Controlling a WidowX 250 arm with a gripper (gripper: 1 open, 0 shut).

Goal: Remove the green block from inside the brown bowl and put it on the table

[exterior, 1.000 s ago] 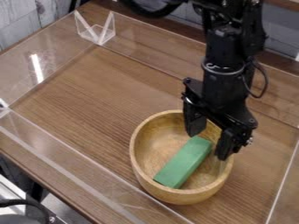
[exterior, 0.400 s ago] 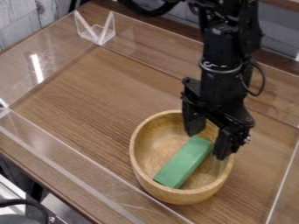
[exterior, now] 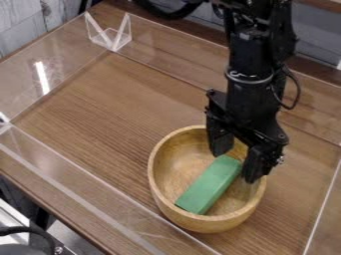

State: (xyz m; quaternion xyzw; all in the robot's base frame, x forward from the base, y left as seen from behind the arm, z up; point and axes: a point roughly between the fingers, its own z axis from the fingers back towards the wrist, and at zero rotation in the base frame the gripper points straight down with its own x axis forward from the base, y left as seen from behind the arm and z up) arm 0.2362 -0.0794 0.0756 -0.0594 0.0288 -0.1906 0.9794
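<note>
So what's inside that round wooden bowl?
A flat bright green block lies inside the round tan wooden bowl. The robot's open black pincer reaches down over the block's far end, hiding part of the bowl's far wall and rim.

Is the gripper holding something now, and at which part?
Nothing is held. The gripper is open over the far end of the green block, which lies in the brown bowl.
</note>
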